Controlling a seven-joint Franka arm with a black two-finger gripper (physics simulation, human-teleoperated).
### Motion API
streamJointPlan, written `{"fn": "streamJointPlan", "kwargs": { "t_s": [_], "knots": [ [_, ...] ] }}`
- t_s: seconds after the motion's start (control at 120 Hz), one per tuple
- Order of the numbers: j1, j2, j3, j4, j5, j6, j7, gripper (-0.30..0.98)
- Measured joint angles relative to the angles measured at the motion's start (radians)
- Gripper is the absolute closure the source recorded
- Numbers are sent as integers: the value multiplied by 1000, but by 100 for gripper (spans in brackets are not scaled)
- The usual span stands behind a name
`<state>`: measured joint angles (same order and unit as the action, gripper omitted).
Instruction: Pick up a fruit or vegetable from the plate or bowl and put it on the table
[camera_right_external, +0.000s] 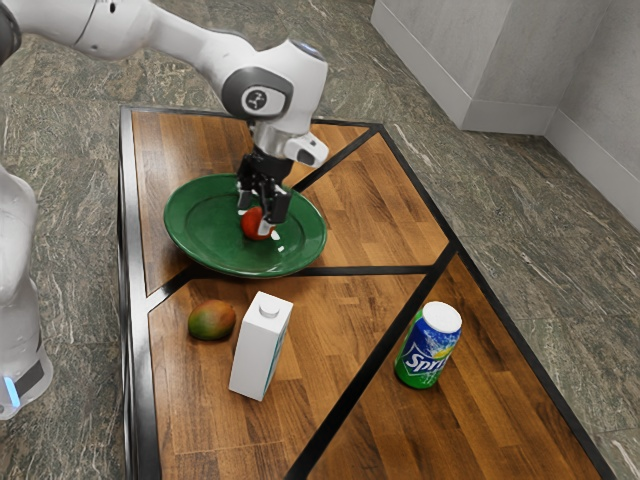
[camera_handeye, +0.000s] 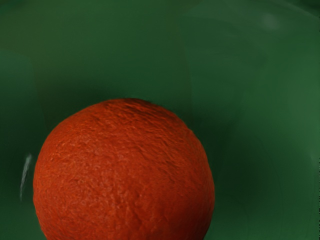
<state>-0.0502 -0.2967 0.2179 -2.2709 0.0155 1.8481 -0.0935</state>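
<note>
If lifting next, confirm grip first | orange fruit (camera_handeye: 125, 175) at six o'clock, right at gripper (camera_right_external: 254, 218), on green plate (camera_right_external: 190, 230) | clamped or loose: cannot tell | then likely up, out to table (camera_right_external: 375, 220) at three o'clock from green plate, exterior view

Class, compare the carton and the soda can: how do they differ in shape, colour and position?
The carton is boxy, while the can is round-sided. The carton's visible faces are mostly white; the can is blue and green. The carton stands nearer the mango than the can does. Both stand upright.
</note>
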Motion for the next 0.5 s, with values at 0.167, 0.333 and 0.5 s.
{"fn": "streamJointPlan", "kwargs": {
  "t_s": [0.167, 0.333, 0.5],
  "knots": [
    [1, 9, 0, -11, 1, 25, -3, 2],
    [1, 11, 0, -17, 2, 33, -6, 2],
    [3, 12, 0, -26, 3, 40, -8, 2]
  ]
}}
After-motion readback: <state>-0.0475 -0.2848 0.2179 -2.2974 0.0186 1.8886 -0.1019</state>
